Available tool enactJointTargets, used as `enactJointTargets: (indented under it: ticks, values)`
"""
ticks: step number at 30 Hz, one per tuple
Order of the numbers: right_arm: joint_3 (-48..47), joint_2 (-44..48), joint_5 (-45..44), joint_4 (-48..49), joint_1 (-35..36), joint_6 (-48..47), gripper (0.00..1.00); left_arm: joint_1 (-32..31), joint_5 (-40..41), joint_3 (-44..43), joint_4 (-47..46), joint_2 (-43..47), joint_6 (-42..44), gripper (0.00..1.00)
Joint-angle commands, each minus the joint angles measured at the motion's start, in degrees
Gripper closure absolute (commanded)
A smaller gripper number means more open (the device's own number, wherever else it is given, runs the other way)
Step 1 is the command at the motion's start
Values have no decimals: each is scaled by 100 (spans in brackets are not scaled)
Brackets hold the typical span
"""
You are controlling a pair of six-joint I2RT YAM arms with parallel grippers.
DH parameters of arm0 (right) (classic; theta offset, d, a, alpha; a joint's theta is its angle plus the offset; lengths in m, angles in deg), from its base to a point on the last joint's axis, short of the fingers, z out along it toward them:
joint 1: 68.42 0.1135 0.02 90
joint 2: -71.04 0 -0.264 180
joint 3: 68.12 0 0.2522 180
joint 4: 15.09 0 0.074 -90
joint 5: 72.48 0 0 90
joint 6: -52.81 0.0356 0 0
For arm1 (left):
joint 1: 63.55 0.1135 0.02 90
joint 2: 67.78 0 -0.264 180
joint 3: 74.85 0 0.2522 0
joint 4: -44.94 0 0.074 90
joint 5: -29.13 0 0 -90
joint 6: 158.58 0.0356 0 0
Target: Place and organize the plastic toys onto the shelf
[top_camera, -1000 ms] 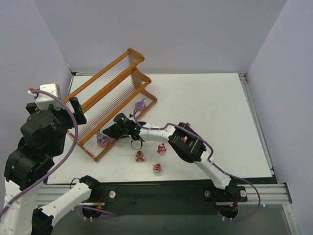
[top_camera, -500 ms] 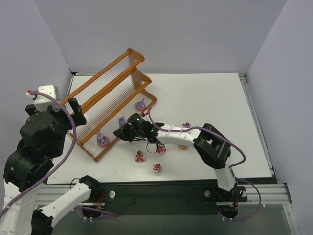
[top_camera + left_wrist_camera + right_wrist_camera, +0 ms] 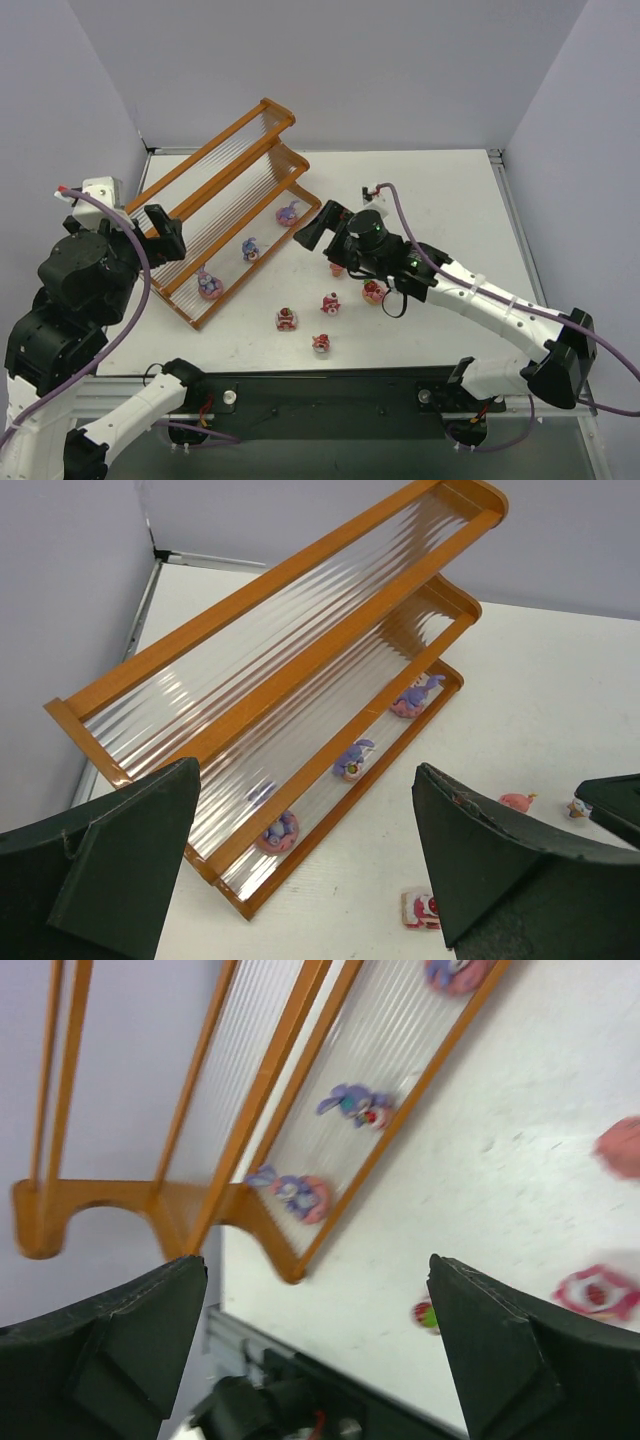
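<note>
The orange-framed shelf stands slanted at the back left. Three plastic toys rest on its lowest tier: a purple bunny on a pink base, a small purple one and a pink-and-purple donut. The left wrist view shows the same three. Several red and pink toys lie on the table, among them a square cake and a pink one. My right gripper hovers open and empty just off the shelf's right end. My left gripper is open and empty, raised left of the shelf.
The table's white top is bounded by walls at the back, left and right. The right arm's forearm and cable stretch across the front right. A black rail runs along the near edge.
My right gripper has left the small purple toy on the lowest tier, opened wide, and pulled back up and to the right. The left arm has barely moved.
</note>
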Motion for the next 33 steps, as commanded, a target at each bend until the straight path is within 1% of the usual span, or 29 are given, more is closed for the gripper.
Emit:
enactJointTargets:
  ticks: [1, 4, 6, 9, 10, 14, 15, 17, 18, 23, 26, 28, 29, 30, 33]
  values:
    - [182, 303, -224, -604, -241, -2461, 5, -21, -380, -107, -263, -62, -139, 3]
    - [253, 505, -259, -954, -294, -3431, 13, -21, -416, 42, -439, -88, -156, 3]
    - [314, 576, -426, -1219, -390, -3487, 14, -21, -433, 52, -501, -158, -191, 3]
    - [551, 621, -198, -1247, -706, -3400, 16, -21, -442, -10, -527, -316, -261, 3]
    - [604, 586, -76, -1194, -881, -3373, 17, -21, -468, -19, -545, -360, -323, 3]
    - [763, 366, 451, -896, -1145, -3627, 18, -21, -696, 51, -816, -457, -472, 3]
    - [710, 209, 775, -869, -1207, -3689, 18, -21, -766, 52, -861, -510, -507, 3]
    - [622, 50, 1040, -877, -1252, -3916, 20, -21, -899, 8, -879, -580, -552, 3]
    - [526, -38, 1242, -912, -1243, -4005, 23, -21, -925, -1, -888, -633, -578, 3]
    - [613, 5, 1498, -877, -1173, -4146, 23, -21, -1040, 139, -914, -616, -736, 3]
    - [859, 216, 1552, -834, -989, -4217, 22, -21, -1048, 245, -967, -545, -824, 3]
    - [1086, 470, 1385, -798, -656, -4208, 19, -21, -1040, 297, -993, -493, -842, 3]
    - [1166, 567, 1115, -798, -489, -4199, 17, -21, -1040, 315, -1011, -475, -850, 3]
    - [1228, 733, 938, -798, -174, -4191, 13, -21, -1031, 324, -1019, -466, -877, 3]
    - [1518, 1102, 209, -711, 364, -3998, 8, -21, -1040, 359, -1046, -484, -929, 3]
